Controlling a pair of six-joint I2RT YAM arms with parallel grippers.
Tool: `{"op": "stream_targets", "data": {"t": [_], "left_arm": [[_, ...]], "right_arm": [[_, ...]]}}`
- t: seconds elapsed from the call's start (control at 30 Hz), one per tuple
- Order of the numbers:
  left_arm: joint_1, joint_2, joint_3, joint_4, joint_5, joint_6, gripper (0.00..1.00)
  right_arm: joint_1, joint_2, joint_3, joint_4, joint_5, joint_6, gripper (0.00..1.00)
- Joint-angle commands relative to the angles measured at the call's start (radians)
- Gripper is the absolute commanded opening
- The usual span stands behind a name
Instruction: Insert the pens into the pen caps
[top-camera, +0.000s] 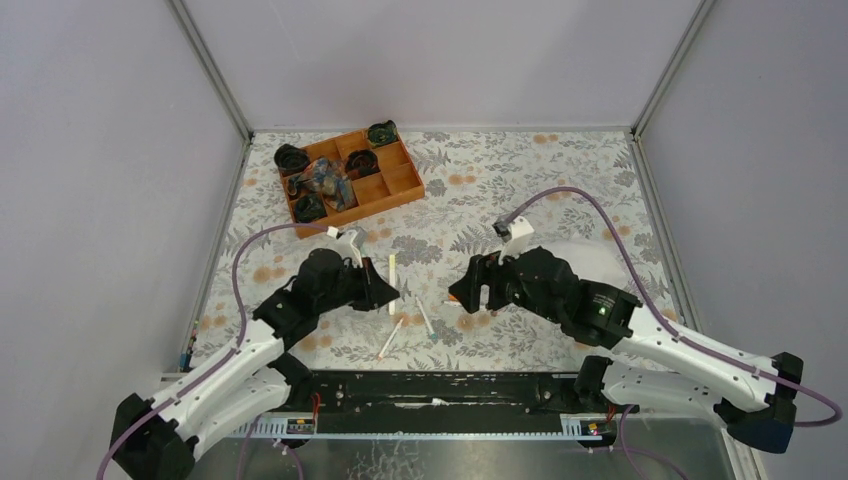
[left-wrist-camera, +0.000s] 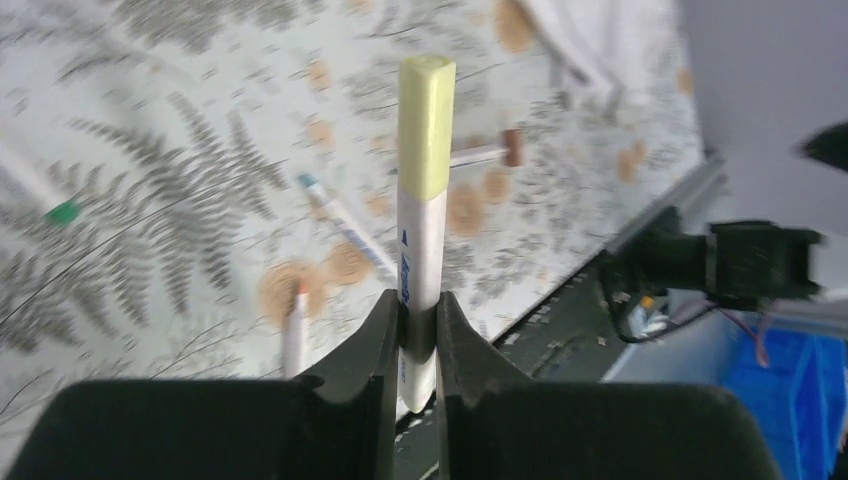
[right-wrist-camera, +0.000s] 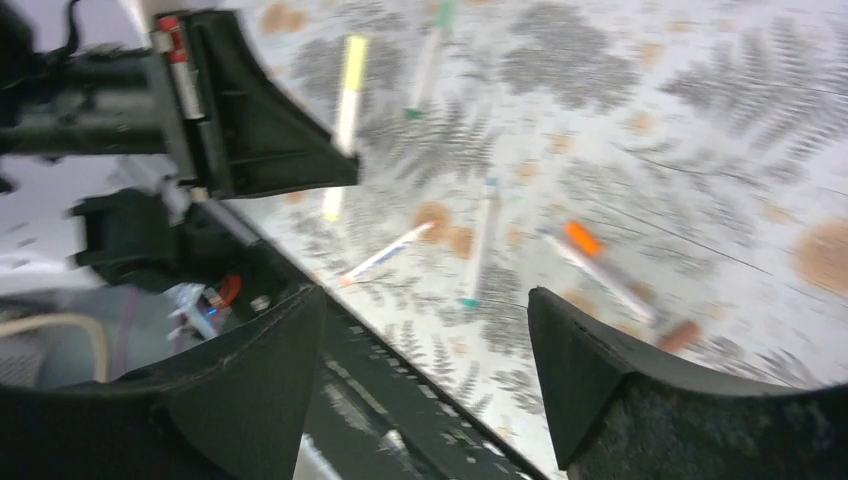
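My left gripper (left-wrist-camera: 420, 318) is shut on a white pen (left-wrist-camera: 419, 255) that carries a yellowish cap (left-wrist-camera: 426, 128) on its far end, and holds it above the table. In the top view this gripper (top-camera: 388, 291) is left of centre with the pen (top-camera: 393, 270) sticking out of it. My right gripper (right-wrist-camera: 428, 300) is open and empty, and in the top view (top-camera: 460, 293) it faces the left one. Between them on the cloth lie a teal-tipped pen (right-wrist-camera: 478, 245), an orange-tipped pen (right-wrist-camera: 385, 255) and a pen with an orange cap (right-wrist-camera: 598, 262) beside it. A brown cap (left-wrist-camera: 513, 146) lies near the end of that same pen.
An orange compartment tray (top-camera: 404, 186) with dark objects stands at the back left. A crumpled white paper sheet (top-camera: 590, 252) lies partly under my right arm. The black rail (top-camera: 440, 392) runs along the table's near edge. A green-tipped pen (right-wrist-camera: 428, 58) lies farther back.
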Motion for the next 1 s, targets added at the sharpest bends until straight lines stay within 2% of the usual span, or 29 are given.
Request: {"op": "stream_targets", "data": {"t": [0.0, 0.17, 0.3, 0.4, 0.57, 0.7, 0.87, 0.97], "left_arm": [[0.002, 0.103, 0.025, -0.099, -0.172, -0.011, 0.00], [0.003, 0.234, 0.058, -0.096, -0.215, 0.012, 0.00], [0.002, 0.336, 0.087, -0.084, -0.238, 0.033, 0.01], [0.003, 0.416, 0.111, -0.076, -0.270, 0.047, 0.03], [0.003, 0.524, 0.150, -0.051, -0.292, 0.053, 0.08], [0.003, 0.587, 0.166, -0.036, -0.316, 0.051, 0.11], [0.003, 0.640, 0.183, -0.040, -0.347, 0.065, 0.21], [0.003, 0.651, 0.184, -0.041, -0.353, 0.071, 0.32]], "right_arm": [[-0.001, -0.042, -0.013, -0.192, 0.331, 0.027, 0.82], [-0.002, -0.088, -0.110, -0.193, 0.398, 0.046, 0.89], [-0.018, -0.061, -0.151, -0.184, 0.411, 0.042, 0.92], [-0.068, -0.015, -0.160, -0.164, 0.368, 0.023, 0.93], [-0.211, 0.041, -0.182, -0.093, 0.213, -0.012, 0.94], [-0.265, 0.086, -0.180, -0.049, 0.153, -0.041, 0.95], [-0.303, 0.155, -0.159, -0.033, 0.123, -0.055, 0.95], [-0.316, 0.179, -0.153, -0.016, 0.114, -0.056, 0.95]]}}
